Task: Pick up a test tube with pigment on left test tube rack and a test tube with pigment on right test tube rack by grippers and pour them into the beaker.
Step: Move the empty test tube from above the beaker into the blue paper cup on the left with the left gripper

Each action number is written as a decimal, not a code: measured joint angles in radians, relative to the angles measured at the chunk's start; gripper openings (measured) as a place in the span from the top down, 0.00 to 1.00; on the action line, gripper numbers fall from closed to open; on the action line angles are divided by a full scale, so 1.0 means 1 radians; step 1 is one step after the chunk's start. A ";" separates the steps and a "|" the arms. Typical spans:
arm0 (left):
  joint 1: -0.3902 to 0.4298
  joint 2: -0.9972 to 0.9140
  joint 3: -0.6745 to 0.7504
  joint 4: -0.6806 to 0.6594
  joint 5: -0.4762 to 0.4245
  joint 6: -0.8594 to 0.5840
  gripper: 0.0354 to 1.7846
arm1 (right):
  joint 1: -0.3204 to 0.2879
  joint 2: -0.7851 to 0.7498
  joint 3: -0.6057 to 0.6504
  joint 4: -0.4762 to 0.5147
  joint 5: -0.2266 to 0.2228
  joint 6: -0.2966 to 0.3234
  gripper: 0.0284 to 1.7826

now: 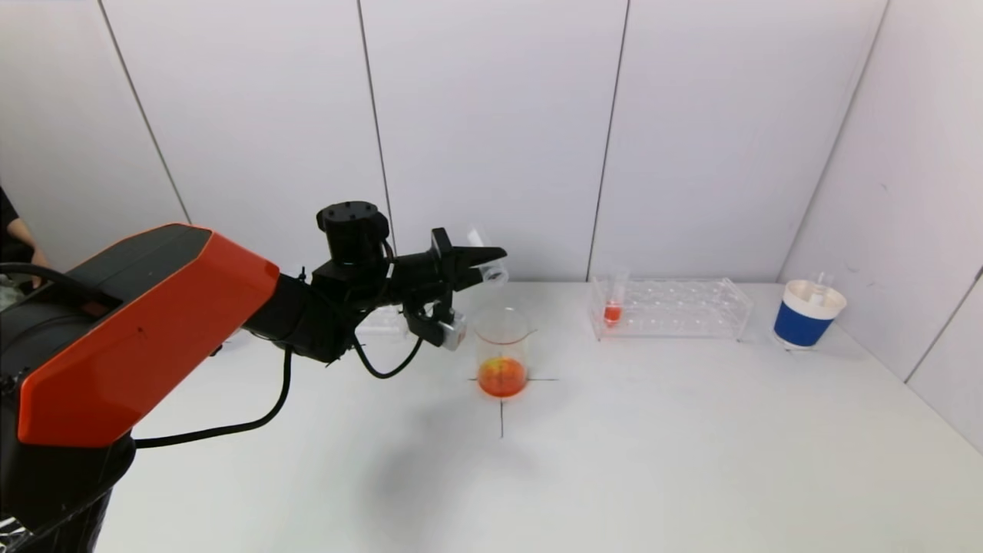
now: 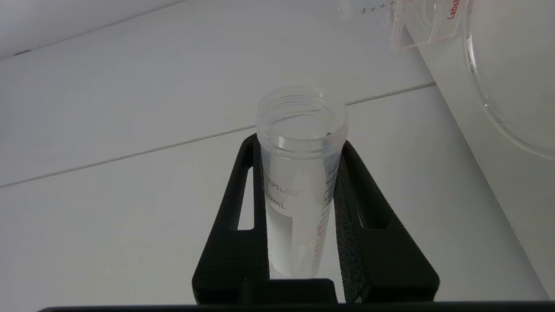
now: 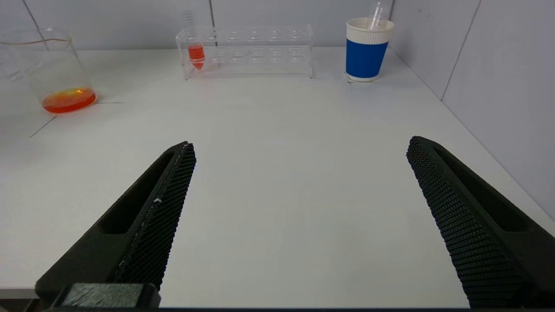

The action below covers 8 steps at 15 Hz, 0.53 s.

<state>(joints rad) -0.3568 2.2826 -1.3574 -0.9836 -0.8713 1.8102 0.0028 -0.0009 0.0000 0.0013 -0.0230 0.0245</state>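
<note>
My left gripper [image 1: 482, 259] is shut on a clear 50 mL test tube [image 1: 493, 269]. It holds the tube tipped on its side just above the beaker [image 1: 503, 352], which has orange liquid at the bottom. In the left wrist view the tube [image 2: 299, 182] looks empty between the fingers [image 2: 234, 242], with the beaker rim [image 2: 511, 95] beside it. A tube with red pigment [image 1: 613, 309] stands in the right rack [image 1: 676, 309]. The left rack [image 1: 380, 324] is mostly hidden behind my left arm. My right gripper [image 3: 299, 145] is open and empty, high over the table, out of the head view.
A blue and white paper cup [image 1: 810, 316] stands at the far right near the wall, with a clear object in it. The right wrist view shows the beaker [image 3: 56, 73], right rack [image 3: 247, 50], red tube [image 3: 196, 55] and cup [image 3: 366, 50] ahead.
</note>
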 joint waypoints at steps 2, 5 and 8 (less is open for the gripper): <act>0.000 0.001 0.001 0.000 -0.001 0.011 0.76 | 0.000 0.000 0.000 0.000 0.000 0.000 0.01; 0.000 0.003 0.002 0.000 -0.001 0.027 0.76 | 0.000 0.000 0.000 0.000 0.000 0.000 0.01; 0.000 0.005 0.003 0.001 -0.001 0.065 0.76 | 0.000 0.000 0.000 0.000 0.000 0.000 0.01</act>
<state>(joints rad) -0.3572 2.2879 -1.3547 -0.9823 -0.8721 1.8751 0.0028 -0.0009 0.0000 0.0017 -0.0230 0.0245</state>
